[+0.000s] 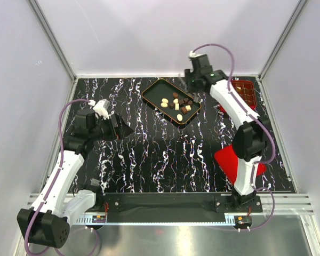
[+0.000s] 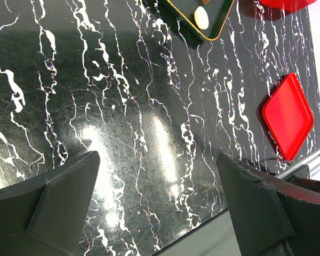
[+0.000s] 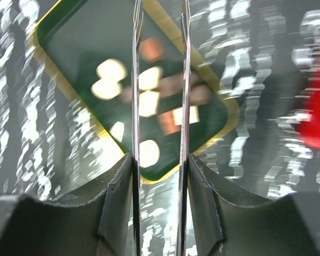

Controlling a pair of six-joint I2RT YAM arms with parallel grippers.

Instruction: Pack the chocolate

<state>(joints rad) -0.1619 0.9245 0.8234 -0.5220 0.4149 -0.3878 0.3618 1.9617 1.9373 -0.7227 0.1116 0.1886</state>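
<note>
Several pieces of chocolate (image 1: 175, 103) lie loose in the black tray (image 1: 152, 89) at the far middle of the table (image 1: 165, 154). Right gripper (image 1: 193, 96) hovers above them, narrowly parted and holding empty tweezers — likely lining up a pick. Red box (image 1: 249, 94) waits far right; left gripper (image 2: 157, 205) idles spread wide, near left.

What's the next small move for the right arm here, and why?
Probably lower the right gripper onto one candy: it hovers over the black tray, jaws narrowly apart and holding tweezer-like blades with nothing between them, and most of the chocolates lie in the tray, not in the red box.
</note>
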